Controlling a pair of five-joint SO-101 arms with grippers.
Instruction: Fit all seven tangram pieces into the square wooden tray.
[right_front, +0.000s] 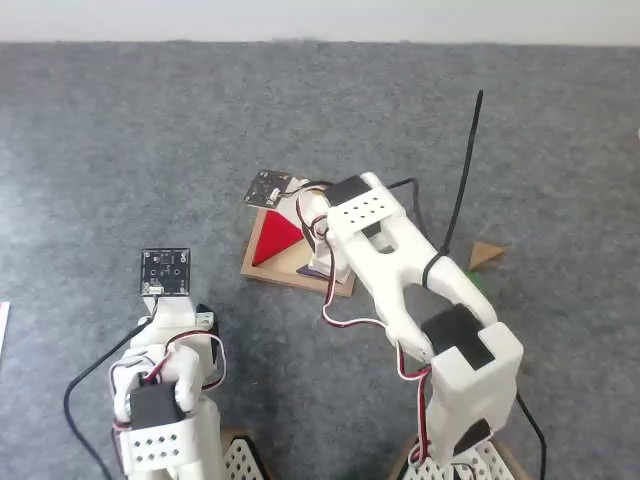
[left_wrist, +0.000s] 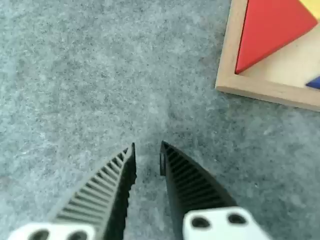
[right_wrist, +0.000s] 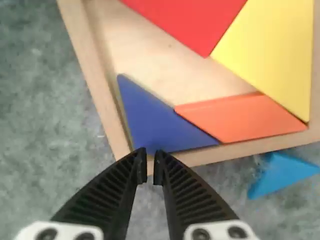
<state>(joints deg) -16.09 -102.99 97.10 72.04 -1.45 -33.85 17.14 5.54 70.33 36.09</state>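
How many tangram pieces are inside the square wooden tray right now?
4: red triangle and yellow triangle side by side, dark blue triangle in the corner by the right gripper, orange parallelogram touching it. The right arm may hide more.

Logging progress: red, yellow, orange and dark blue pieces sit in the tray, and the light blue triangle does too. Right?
No. The right wrist view shows the light blue triangle lying outside the tray, on the carpet beside its rim. The rest is right.

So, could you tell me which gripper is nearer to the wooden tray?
Right. The right gripper is at the tray's rim by the blue triangle; the left gripper is over carpet, apart from it.
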